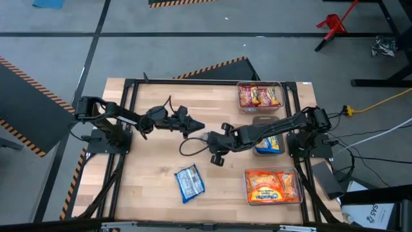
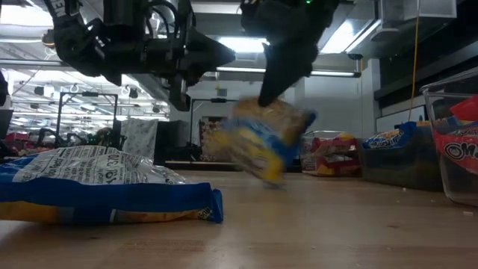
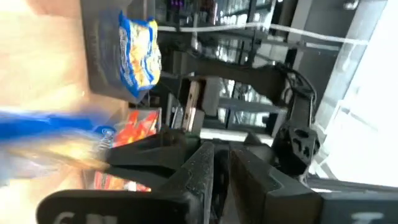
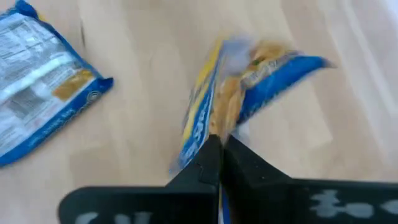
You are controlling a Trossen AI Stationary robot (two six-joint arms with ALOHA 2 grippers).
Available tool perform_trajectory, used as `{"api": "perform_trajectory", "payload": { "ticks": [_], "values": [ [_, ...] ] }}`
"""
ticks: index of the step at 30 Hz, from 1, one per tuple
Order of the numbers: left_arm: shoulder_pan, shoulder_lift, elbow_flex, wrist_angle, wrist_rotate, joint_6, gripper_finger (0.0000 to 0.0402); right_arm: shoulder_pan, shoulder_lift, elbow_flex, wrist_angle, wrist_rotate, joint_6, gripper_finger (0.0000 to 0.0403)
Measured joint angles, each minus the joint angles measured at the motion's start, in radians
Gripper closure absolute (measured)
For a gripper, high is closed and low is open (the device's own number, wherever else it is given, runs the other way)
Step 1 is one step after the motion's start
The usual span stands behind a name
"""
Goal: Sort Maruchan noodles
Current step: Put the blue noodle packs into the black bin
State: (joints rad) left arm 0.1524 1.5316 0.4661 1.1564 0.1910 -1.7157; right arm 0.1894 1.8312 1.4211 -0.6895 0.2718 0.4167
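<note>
My right gripper [image 4: 219, 142] hangs over the table's middle [image 1: 212, 138], shut on a blue-and-yellow noodle packet [image 2: 265, 138] that shows blurred. A second blue-and-yellow packet [image 1: 188, 182] lies flat on the table, label side down, nearer the near edge [image 2: 97, 187]. My left gripper [image 1: 193, 125] hovers just left of the right one, shut and holding nothing [image 3: 221, 180]. Dark red packets [image 1: 261, 96], one blue packet [image 1: 270, 145] and orange packets [image 1: 273, 187] lie in three bins on the right. My right gripper pinches the blue-and-yellow packet by an edge seam [image 4: 214, 127] between its two fingers, coming from above and pointing down. The packet [image 2: 269, 149] hangs tilted below the fingers and appears lifted clear of the table.
The three bins stand in a row along the table's right side, from the far edge [image 1: 283, 87] to the near edge [image 1: 248, 174]. A black cable loops from the right arm's wrist. Bare wood lies on the left half [image 1: 148, 167].
</note>
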Motion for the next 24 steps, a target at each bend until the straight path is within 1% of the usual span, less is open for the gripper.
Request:
{"api": "perform_trajectory", "payload": {
  "ticks": [2,5,7,10,14,16,18,21,22,24],
  "values": [
    [0.019,0.001,-0.001,0.016,0.038,0.002,0.0355,0.001,-0.009,0.000,-0.037,-0.026,0.047,0.0402],
    [0.052,0.001,-0.001,0.024,0.049,0.023,0.0355,0.000,-0.031,0.000,-0.082,-0.057,0.097,0.0402],
    [0.074,0.001,-0.001,0.041,0.066,0.025,0.0355,0.000,-0.057,0.000,-0.079,-0.067,0.103,0.0402],
    [0.101,0.001,-0.001,0.051,0.111,0.054,0.0354,0.000,-0.086,0.002,-0.088,-0.067,0.107,0.0402],
    [0.131,0.001,-0.001,0.075,0.179,0.077,0.0354,0.000,-0.146,0.002,-0.109,-0.066,0.154,0.0402],
    [0.144,0.002,-0.001,0.073,0.204,0.089,0.0354,-0.002,-0.182,0.002,-0.172,-0.052,0.174,0.0402],
    [0.153,0.002,-0.001,0.073,0.233,0.121,0.0354,-0.006,-0.208,0.002,-0.253,-0.027,0.244,0.0401],
    [0.157,0.002,-0.002,0.063,0.268,0.173,0.0354,-0.008,-0.220,0.002,-0.393,-0.042,0.348,0.0381],
    [0.157,0.002,-0.002,0.063,0.277,0.190,0.0354,-0.008,-0.220,-0.006,-0.419,-0.054,0.382,0.0367],
    [0.155,0.003,-0.002,0.055,0.290,0.225,0.0354,-0.006,-0.221,-0.044,-0.408,-0.104,0.461,0.0331]
  ]
}}
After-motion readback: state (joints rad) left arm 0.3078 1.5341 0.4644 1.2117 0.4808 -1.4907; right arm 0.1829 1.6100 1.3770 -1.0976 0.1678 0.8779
